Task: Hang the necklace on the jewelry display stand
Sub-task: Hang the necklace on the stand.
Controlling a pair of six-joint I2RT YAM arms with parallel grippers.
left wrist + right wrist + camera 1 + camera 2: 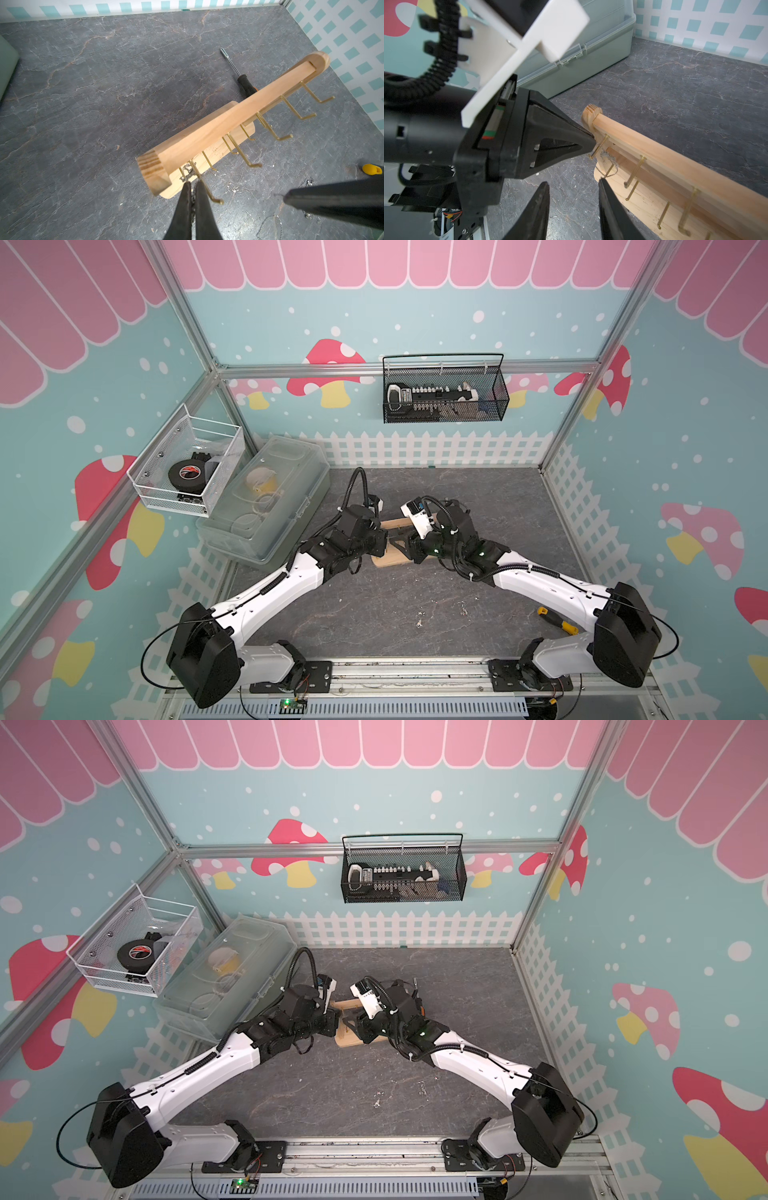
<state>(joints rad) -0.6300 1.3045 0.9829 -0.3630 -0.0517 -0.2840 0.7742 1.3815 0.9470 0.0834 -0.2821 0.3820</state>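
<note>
I've got my left gripper [193, 184] clamped on the necklace [188, 173] at the end peg [211, 194] of the jewelry display stand [228, 122], mid-surface [104, 93], with my right gripper [573, 181] jaws-apart just beside it.

A robot test cell in a lab is shown: a stone-patterned surface [415, 605] is enclosed by an aluminium frame [540, 366] and printed mushroom panels [685, 448]. Two arms [270, 597] are bolted to a rail [415, 674], and tape [187, 473] is kept in a wire basket [160, 450].
</note>
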